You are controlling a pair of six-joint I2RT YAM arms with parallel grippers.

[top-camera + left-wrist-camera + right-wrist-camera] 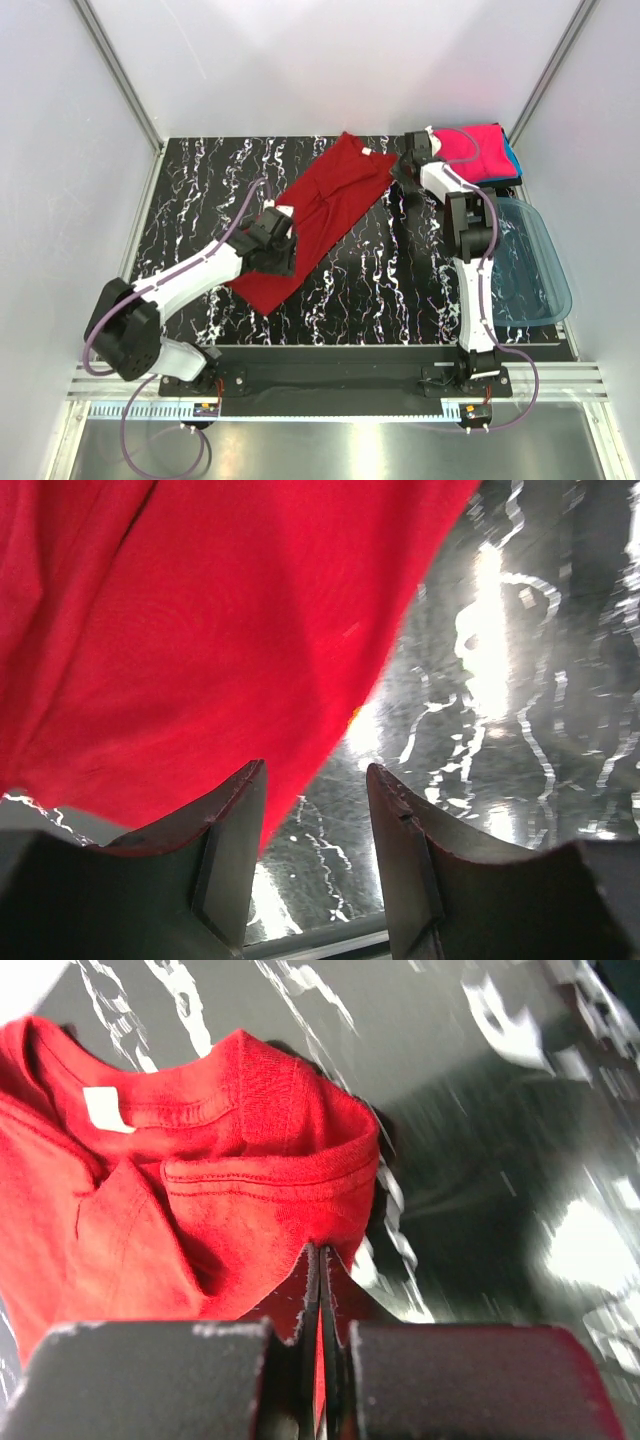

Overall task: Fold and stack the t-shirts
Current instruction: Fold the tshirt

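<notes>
A dark red t-shirt (pixel 325 205) lies as a long diagonal strip across the black marbled table, its collar and white label (pixel 105 1108) at the far end. My right gripper (pixel 398 172) is shut on the shirt's far right corner beside the collar; red cloth (pixel 260 1210) shows pinched between the jaws (pixel 320 1252). My left gripper (pixel 284 252) is open low over the shirt's near part. In the left wrist view, the shirt's edge (pixel 200 650) lies by the left finger and bare table shows between the fingers (pixel 315 780). A folded pink t-shirt (pixel 472 148) lies on a teal-blue one (pixel 512 158) at the back right.
A translucent blue plastic tub (pixel 528 262) stands at the right edge, beside the right arm. White walls with metal posts close in the table on three sides. The marbled table top (pixel 380 290) shows bare between the two arms.
</notes>
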